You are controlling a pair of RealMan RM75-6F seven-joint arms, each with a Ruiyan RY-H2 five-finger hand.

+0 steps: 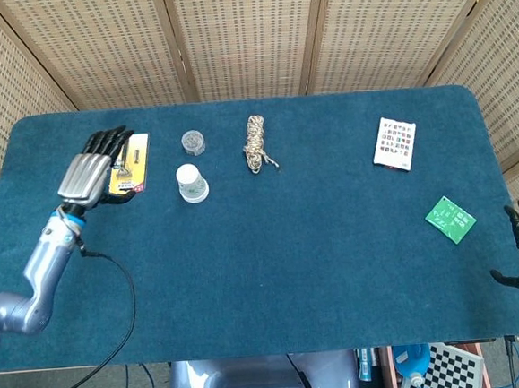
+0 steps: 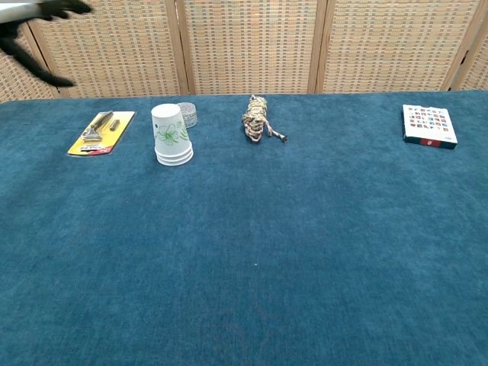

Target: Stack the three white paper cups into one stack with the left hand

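Cup stack (image 1: 189, 183) sits upside down on the worktop (image 1: 292, 263) near the little round tin (image 1: 192, 143), left hand (image 1: 91, 167) hovering empty with fingers spread above the yellow card (image 1: 128, 164), so honestly the main risk is a careless swing tipping the stack.

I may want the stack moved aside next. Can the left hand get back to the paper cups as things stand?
Probably yes. The left hand is open, holds nothing and hovers by the yellow card, with only bare cloth between it and the cup stack. The small round tin behind the stack is off that path.
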